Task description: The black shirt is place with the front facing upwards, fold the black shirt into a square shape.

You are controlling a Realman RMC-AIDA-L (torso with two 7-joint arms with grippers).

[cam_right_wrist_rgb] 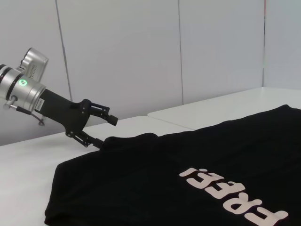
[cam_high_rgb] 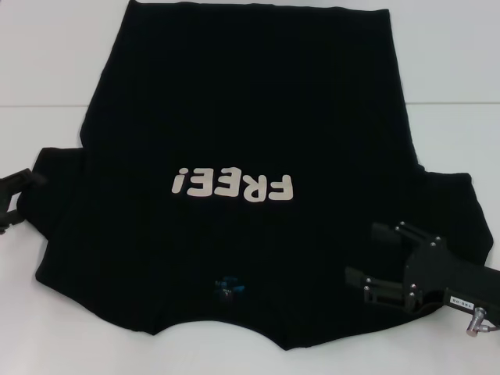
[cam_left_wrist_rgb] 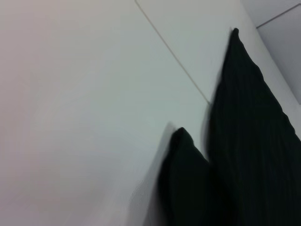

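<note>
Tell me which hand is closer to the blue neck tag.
Right. The right hand hovers over the black shirt near its shoulder; the left hand sits at the far sleeve edge.

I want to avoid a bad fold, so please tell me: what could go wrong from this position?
1. The left gripper sits at the sleeve edge of the black shirt; it may catch only one layer, or slip off.
2. The right gripper hovers open further inside the shirt near its shoulder, so uneven grasps could skew the fold.
3. The far hem lies flat on the table; pulling may drag the shirt.
</note>
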